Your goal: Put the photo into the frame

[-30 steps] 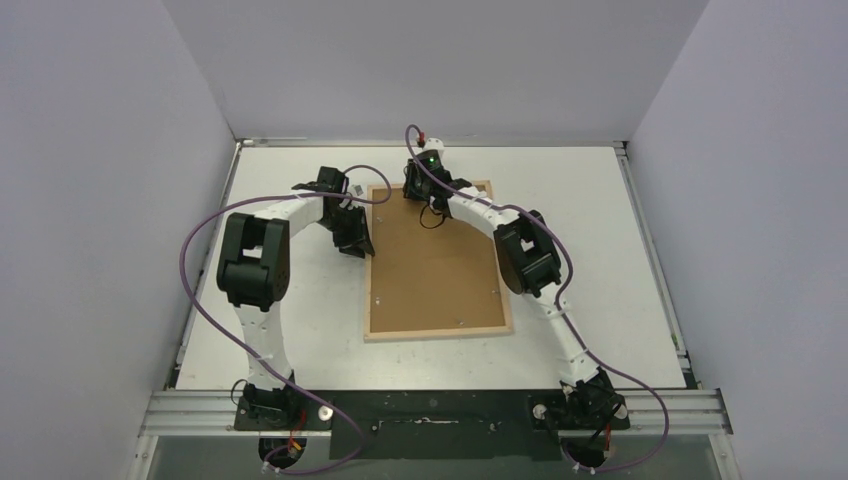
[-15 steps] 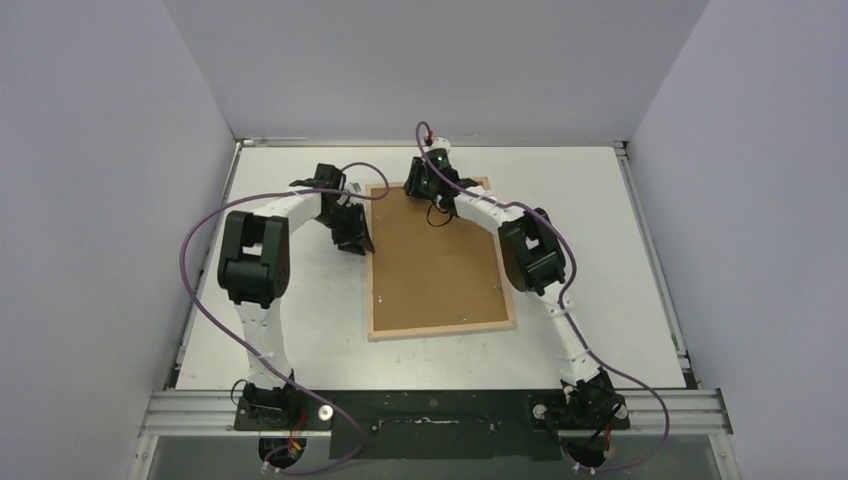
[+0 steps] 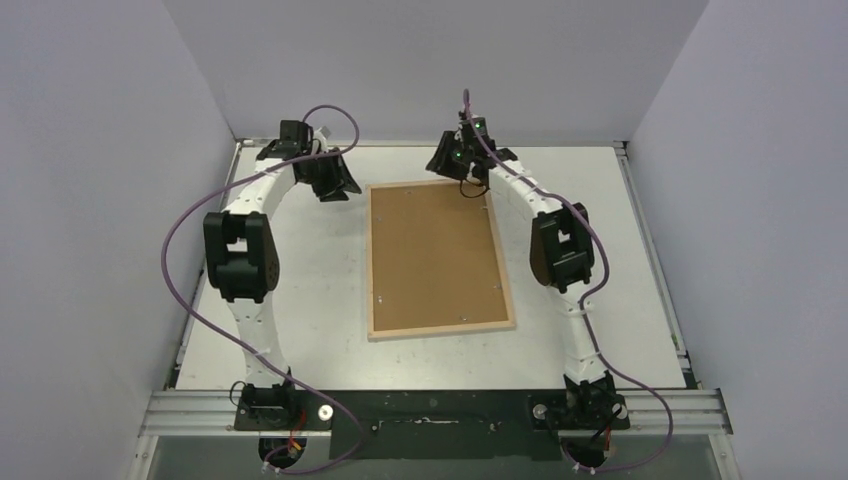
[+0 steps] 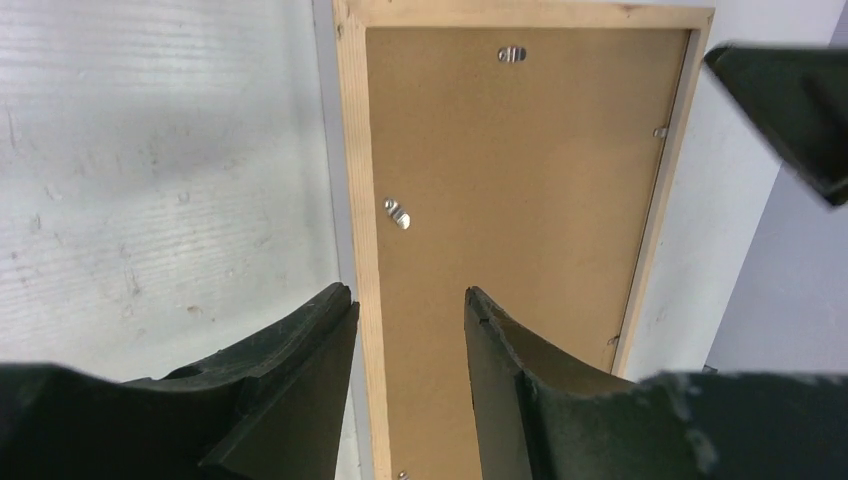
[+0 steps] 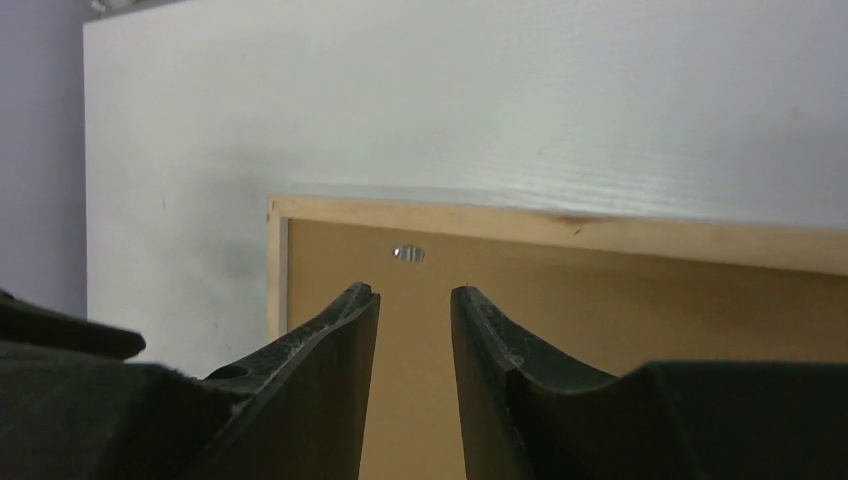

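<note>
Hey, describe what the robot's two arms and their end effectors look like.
Both the left arm and right arm are white links with bulky black joint housings, each with a looping purple cable. A green light glows near the right wrist. The left end effector and right end effector each have two matte black, curved tapering fingers.

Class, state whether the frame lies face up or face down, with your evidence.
Face down: the frame shows its bare wood back and brown backing board with metal clips upward.

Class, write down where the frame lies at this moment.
Top view: the frame lies back-up, central on the table, far corners near the left gripper and the right gripper.
</note>
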Tool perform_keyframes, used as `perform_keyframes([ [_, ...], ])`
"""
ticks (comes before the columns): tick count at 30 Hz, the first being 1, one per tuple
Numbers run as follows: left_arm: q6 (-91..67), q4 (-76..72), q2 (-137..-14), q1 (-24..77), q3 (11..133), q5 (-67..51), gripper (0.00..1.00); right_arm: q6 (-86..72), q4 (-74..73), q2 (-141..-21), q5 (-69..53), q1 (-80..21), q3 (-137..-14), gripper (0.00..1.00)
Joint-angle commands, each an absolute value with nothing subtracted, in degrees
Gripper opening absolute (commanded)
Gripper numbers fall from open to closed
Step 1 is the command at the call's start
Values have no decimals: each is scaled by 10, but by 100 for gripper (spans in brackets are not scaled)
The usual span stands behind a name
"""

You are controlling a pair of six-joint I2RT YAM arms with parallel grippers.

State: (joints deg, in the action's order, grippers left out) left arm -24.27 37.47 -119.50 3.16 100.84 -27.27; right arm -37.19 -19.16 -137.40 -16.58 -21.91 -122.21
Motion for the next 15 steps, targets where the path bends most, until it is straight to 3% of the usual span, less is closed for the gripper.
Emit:
perform_keyframes([
  [1, -255, 365, -1246, 32, 1074, -283, 45, -384, -194, -1326, -196, -277, -1171, 34],
  [6, -245, 331, -1322, 31, 1181, -276, 54, -397, -188, -1305, -170, -292, -1140, 33],
  [11, -264, 243, -1377, 28, 1237, -272, 73, -387, -188, -1258, -149, -292, -1087, 33],
  [15, -289, 192, -1435, 29, 1275, -301, 78, -374, -204, -1211, -109, -275, -1051, 33],
])
